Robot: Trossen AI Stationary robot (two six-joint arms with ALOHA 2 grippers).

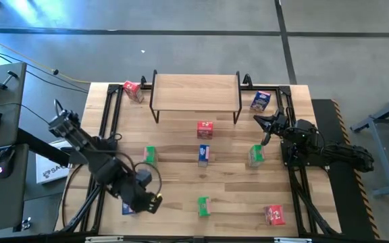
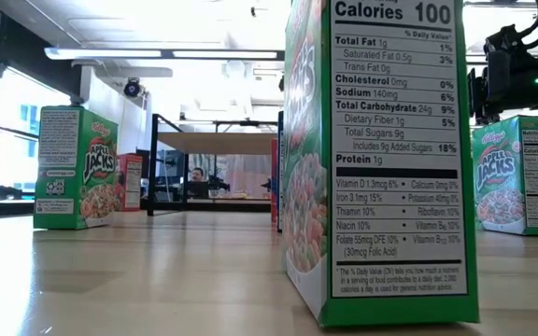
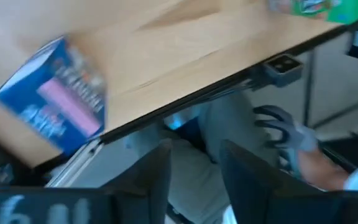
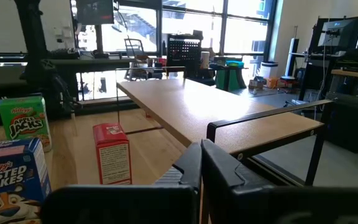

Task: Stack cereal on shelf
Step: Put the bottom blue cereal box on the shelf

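The shelf [image 1: 195, 90] is standing at the far middle of the table [image 1: 174, 196], with nothing lying on its top. One cereal box [image 1: 134, 90] is lying just off its left end and another [image 1: 261, 101] off its right end. Two boxes [image 1: 204, 129] [image 1: 204, 155] are sitting in front of the shelf, one behind the other. Further boxes are sitting left [image 1: 150, 155] and right [image 1: 256, 155] of them. Three more [image 1: 203, 206] [image 1: 274, 215] are lying near the front edge.
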